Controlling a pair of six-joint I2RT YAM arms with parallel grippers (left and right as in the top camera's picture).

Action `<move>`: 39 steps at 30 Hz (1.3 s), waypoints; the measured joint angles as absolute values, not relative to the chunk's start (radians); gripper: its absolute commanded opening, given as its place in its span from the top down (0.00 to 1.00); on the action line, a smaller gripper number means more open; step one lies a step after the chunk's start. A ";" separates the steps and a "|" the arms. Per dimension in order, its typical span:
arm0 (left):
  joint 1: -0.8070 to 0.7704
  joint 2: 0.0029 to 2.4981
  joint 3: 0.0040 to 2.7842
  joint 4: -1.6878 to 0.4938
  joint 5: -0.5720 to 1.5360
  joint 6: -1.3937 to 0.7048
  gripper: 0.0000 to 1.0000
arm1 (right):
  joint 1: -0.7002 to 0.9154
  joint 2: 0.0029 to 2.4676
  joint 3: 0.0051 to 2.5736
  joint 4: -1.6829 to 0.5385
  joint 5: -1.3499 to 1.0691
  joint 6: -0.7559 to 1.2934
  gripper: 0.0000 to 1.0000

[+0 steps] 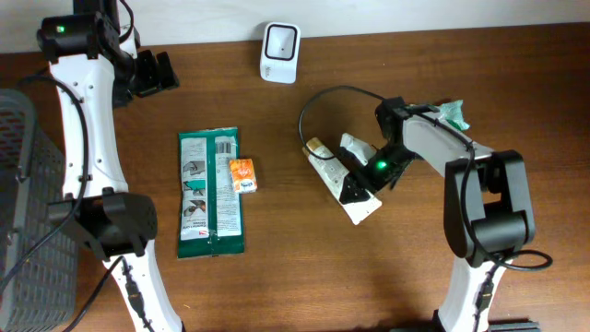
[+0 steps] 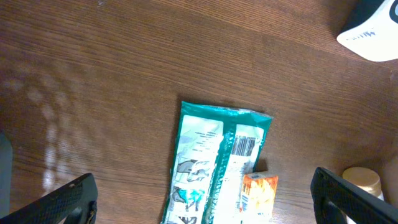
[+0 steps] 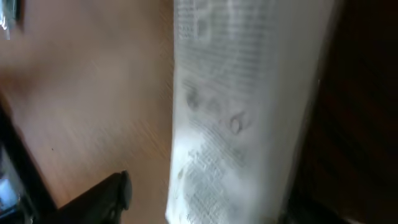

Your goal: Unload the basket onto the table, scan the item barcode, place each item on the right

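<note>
the right pincer (image 1: 356,188) is low over a white tube (image 1: 328,166) that lies flat on the worktop (image 1: 304,277). its two fingers (image 3: 112,193) stand apart with the tube between them. a strip of wood shows between one finger and the tube, so it is not squeezing. i think the tube is the thing to scan. the pincer sits around its middle, likely because that is a good place to lift it without it tipping. the white scanner (image 1: 279,53) stands at the back edge, well apart from the tube, so the tube would have to go over to it with its bars facing it. the left pincer (image 2: 208,198) hangs wide apart near the back left and holds nothing. a green packet (image 1: 210,192) lies flat with a small orange packet (image 1: 242,175) partly on its edge. a grey basket (image 1: 17,184) sits at the far left. the worktop is dark brown wood, smooth and a bit shiny. a strip of white wall shows behind it.
</note>
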State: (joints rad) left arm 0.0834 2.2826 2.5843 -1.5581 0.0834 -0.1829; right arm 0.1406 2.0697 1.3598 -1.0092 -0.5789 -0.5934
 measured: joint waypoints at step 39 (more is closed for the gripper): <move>0.083 2.283 2.584 -1.559 0.087 -0.183 0.01 | 0.363 2.146 1.888 -1.224 -0.687 -0.266 0.96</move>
